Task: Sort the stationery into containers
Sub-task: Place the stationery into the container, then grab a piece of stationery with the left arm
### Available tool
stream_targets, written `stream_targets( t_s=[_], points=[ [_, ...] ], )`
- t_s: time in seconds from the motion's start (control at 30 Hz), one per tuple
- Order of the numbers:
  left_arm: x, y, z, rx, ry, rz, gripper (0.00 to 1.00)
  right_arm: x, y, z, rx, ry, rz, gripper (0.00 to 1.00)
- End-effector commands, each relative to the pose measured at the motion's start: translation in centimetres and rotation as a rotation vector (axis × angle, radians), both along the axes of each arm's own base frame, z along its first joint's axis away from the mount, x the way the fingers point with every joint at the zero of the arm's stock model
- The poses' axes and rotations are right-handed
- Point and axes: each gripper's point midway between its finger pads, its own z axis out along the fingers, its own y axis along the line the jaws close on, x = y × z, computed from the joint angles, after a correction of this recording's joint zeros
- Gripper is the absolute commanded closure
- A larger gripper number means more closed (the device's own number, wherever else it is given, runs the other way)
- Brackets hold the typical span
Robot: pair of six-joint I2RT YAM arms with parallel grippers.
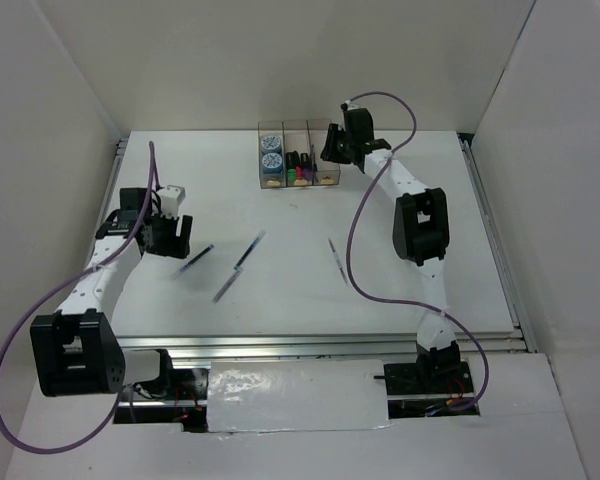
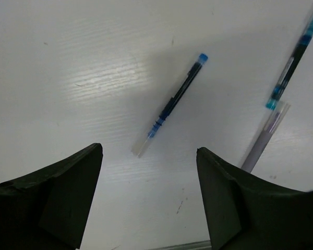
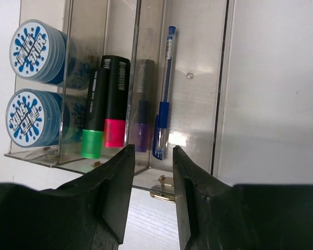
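Three joined clear boxes (image 1: 300, 128) stand at the back. In the right wrist view the left box (image 3: 41, 10) holds two blue-white tape rolls (image 3: 35, 44), the middle one holds highlighters with green (image 3: 93, 120), pink (image 3: 115, 104) and purple (image 3: 142, 117) caps, and the right one holds a blue pen (image 3: 164, 94). My right gripper (image 3: 153, 151) is open and empty just before the right box (image 1: 325, 160). My left gripper (image 2: 148, 151) is open and empty above the table, close to a blue pen (image 2: 177, 99). Two more pens (image 2: 295, 57) (image 2: 266, 138) lie to its right.
In the top view, three pens (image 1: 197, 258) (image 1: 250, 250) (image 1: 228, 283) lie left of centre and one thin pen (image 1: 334, 255) lies right of centre. White walls enclose the table on the left, back and right. A purple cable (image 1: 355, 240) hangs from the right arm.
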Motion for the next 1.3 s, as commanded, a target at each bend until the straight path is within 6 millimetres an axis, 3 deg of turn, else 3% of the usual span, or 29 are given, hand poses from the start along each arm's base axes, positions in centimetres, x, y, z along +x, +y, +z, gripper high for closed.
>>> stream_targets(
  t_s=[0.0, 0.07, 0.17, 0.37, 0.53, 0.6, 0.7, 0.87, 1.0, 1.2, 1.27],
  points=[
    [-1.3, -0.9, -1.1, 0.023, 0.072, -0.199, 0.18, 0.1, 1.1, 4.2, 0.038, -0.081, 0.035, 0.58],
    [-2.6, -0.9, -2.8, 0.027, 0.131, -0.274, 0.24, -1.1, 1.6, 6.7, 0.077, -0.103, 0.115, 0.61],
    [-3.4, -0.6, -4.5, 0.062, 0.172, -0.318, 0.25, -4.0, 2.6, 10.8, 0.129, -0.149, 0.270, 0.61],
    [-1.9, 0.4, -6.3, 0.113, 0.176, -0.322, 0.26, -10.8, 1.6, 15.9, 0.060, -0.263, 0.402, 0.57],
    [0.9, -1.4, -6.6, 0.071, 0.160, -0.344, 0.35, -14.9, 0.1, 17.3, 0.003, -0.288, 0.421, 0.57],
    [1.6, -2.1, -7.5, 0.058, 0.183, -0.348, 0.38, -16.4, -0.8, 17.5, -0.007, -0.285, 0.410, 0.57],
    [2.6, -2.4, -8.7, 0.068, 0.202, -0.340, 0.47, -18.2, -2.0, 17.5, -0.020, -0.274, 0.397, 0.57],
    [3.8, -2.2, -10.2, 0.069, 0.225, -0.297, 0.54, -20.7, -3.5, 18.1, -0.025, -0.276, 0.379, 0.56],
    [4.9, -3.4, -10.4, 0.067, 0.217, -0.300, 0.59, -21.7, -4.0, 17.9, -0.034, -0.269, 0.376, 0.56],
    [4.7, -2.8, -10.8, 0.065, 0.250, -0.288, 0.62, -22.2, -4.2, 18.1, -0.030, -0.266, 0.370, 0.56],
    [4.5, -2.5, -10.7, 0.065, 0.250, -0.287, 0.66, -22.3, -4.2, 18.1, -0.027, -0.265, 0.368, 0.56]
  ],
)
